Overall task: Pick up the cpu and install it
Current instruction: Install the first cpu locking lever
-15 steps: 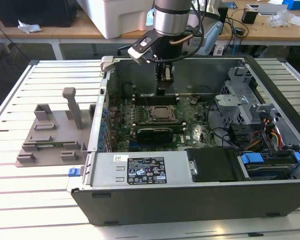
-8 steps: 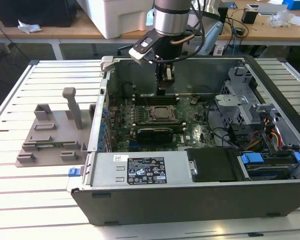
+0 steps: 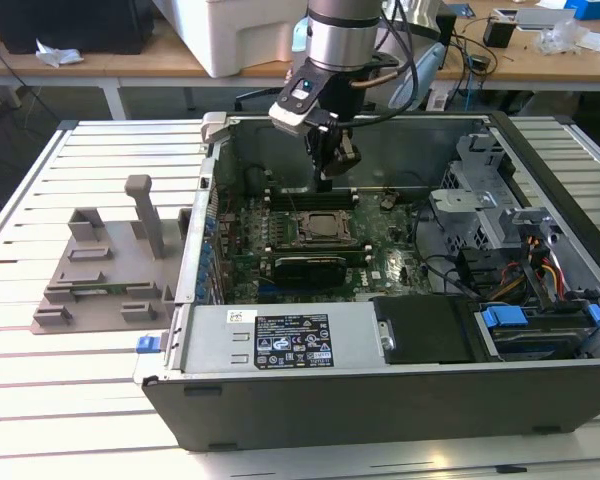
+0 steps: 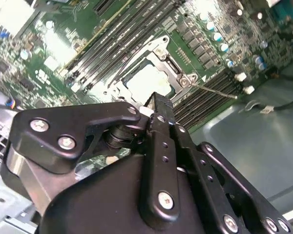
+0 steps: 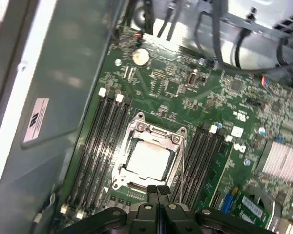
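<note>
Over one edge of the socket (image 5: 156, 129) I find the gripper (image 5: 157, 191) hanging with its fingertips pressed together and nothing between them. One cpu (image 5: 149, 160) lies inside the socket's frame, apart from the tips. Judgement: the chip is placed, its seating unconfirmed. Any further move calls for a level, gentle approach clear of the frame. Count: one cpu, one socket, one gripper, two memory-slot banks (image 5: 100, 141) flanking the socket.

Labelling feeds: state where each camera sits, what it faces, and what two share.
Exterior view: off the arm, looking down into the case; arm and gripper show.
First wrist view: on the arm, facing the cpu in its socket; gripper shows.
Second wrist view: likewise, past the gripper.
Both wrist views share the cpu.
</note>
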`<state>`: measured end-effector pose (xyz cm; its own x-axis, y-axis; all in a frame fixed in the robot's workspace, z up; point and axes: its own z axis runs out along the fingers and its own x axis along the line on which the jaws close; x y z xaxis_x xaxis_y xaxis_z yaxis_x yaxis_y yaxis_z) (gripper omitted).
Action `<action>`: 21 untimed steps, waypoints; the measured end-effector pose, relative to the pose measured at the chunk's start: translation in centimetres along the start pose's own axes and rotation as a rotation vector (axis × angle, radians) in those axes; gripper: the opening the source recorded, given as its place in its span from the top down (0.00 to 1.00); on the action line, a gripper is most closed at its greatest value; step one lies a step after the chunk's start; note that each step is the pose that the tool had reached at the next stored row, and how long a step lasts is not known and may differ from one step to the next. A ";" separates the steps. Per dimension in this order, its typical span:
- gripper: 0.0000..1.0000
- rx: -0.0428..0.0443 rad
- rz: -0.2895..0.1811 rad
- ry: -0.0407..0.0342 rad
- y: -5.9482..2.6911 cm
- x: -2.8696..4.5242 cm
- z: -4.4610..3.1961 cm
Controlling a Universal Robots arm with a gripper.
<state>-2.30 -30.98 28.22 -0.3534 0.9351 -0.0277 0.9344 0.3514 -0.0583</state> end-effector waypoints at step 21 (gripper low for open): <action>0.89 -0.0113 -0.409 -0.0239 0.11 -0.04 -0.01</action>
<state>-2.19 -30.98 28.22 -0.6965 0.7170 -0.0277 0.7172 0.6945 -0.0583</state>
